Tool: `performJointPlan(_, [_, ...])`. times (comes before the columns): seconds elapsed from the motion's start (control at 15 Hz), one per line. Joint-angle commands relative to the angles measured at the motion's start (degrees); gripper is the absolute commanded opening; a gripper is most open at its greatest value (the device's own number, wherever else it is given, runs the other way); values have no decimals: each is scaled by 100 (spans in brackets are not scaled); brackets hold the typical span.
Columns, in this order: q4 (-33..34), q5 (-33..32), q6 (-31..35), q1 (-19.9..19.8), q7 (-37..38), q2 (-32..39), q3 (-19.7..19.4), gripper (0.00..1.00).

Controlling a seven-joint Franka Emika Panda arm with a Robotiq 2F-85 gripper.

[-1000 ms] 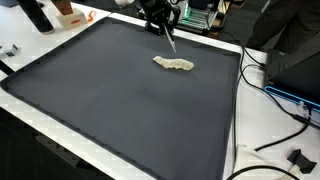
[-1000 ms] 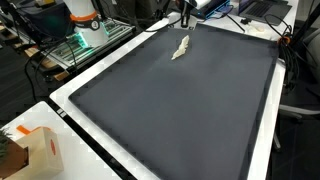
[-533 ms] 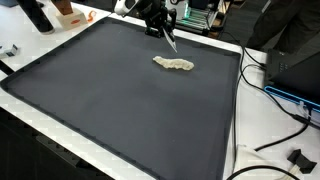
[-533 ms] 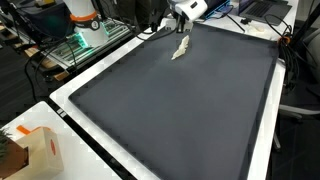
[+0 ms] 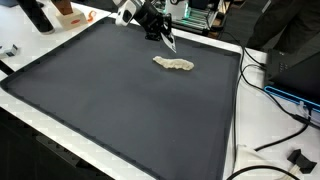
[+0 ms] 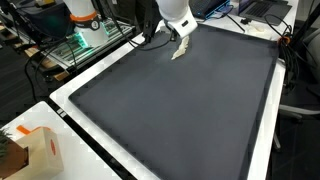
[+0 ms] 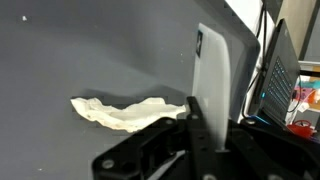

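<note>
Arm and rag on the black mat that covers the bench. Compared with a second ago, the arm reaches further over the mat's far edge: in an exterior view its white wrist now fills the space above the rag, where only the dark tip showed before. The jaws are tilted, with the tip of the tool they hold just beside the rag's far side. The rag has kept its place and its elongated, crumpled shape near the far edge of the mat, so it lies flat and ungrasped.

In the wrist view the rag lies just beside the pale, blade-like tool held in the jaws. The dark fingers show at the bottom of the frame on both sides of the tool, closed on it. Contact between tip and rag cannot be settled, since the wrist covers the gap in one exterior view and the tip is too small in the other.
</note>
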Motion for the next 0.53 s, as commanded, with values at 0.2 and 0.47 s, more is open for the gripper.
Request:
performJointPlan(0.2, [224, 493, -634, -217, -502, 286, -102, 1])
performJointPlan(0.47, [337, 642, -810, -257, -657, 374, -162, 1])
